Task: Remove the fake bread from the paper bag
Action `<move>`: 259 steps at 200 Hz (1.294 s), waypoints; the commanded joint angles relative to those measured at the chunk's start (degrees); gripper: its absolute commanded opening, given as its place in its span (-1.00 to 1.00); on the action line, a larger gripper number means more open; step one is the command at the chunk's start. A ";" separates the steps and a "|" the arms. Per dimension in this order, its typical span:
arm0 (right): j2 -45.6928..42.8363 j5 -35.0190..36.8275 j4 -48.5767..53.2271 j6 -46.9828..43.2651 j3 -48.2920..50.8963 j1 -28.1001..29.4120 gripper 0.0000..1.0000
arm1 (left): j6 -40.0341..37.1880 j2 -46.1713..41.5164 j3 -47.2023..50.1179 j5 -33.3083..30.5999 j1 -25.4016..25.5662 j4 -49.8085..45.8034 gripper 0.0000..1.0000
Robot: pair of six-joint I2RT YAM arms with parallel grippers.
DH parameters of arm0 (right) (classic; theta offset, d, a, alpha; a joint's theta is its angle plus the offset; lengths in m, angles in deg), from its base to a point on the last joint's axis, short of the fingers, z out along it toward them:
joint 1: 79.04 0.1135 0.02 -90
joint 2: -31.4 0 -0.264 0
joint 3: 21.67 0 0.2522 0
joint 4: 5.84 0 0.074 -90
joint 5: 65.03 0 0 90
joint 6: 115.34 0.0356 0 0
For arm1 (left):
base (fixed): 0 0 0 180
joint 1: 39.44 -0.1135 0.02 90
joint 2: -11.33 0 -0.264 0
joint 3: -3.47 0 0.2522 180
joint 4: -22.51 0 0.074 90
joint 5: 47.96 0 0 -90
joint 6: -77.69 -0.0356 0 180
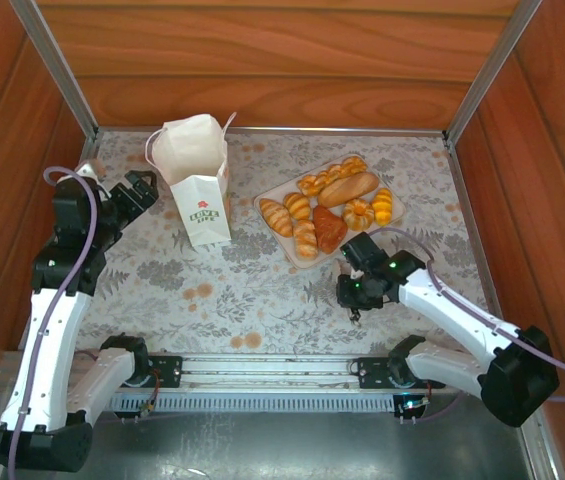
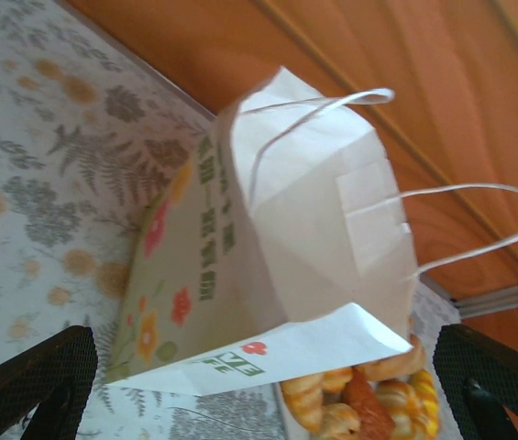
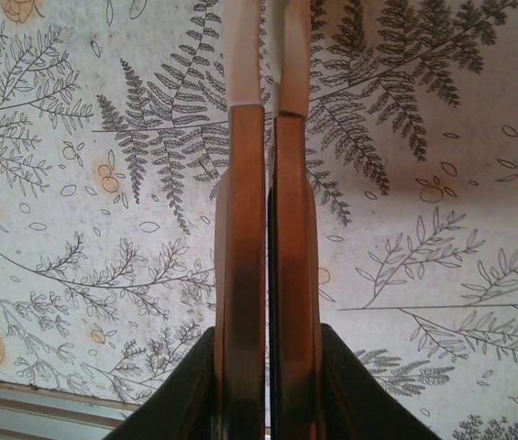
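The paper bag (image 1: 198,185) stands upright on the counter (image 1: 262,290), just right of the released left end effector (image 1: 146,192), which is the nearer one. The right end effector (image 3: 270,55) is clenched on a pair of brown tongs. The fake bread (image 1: 327,205) lies on the tray (image 1: 284,194). The bag's contents are hidden.

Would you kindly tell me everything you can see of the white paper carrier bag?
The white paper carrier bag stands upright on the floral tablecloth, mouth open, two white cord handles at its top. A red logo with green lettering marks its front; printed flowers its side. The beige tray lies right of it; the open left gripper hovers close on its left.
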 commanded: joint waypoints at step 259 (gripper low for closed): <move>23.07 9.76 -5.62 -1.93 -4.11 2.76 0.07 | -2.93 -6.70 13.46 -28.06 -0.03 -0.56 1.00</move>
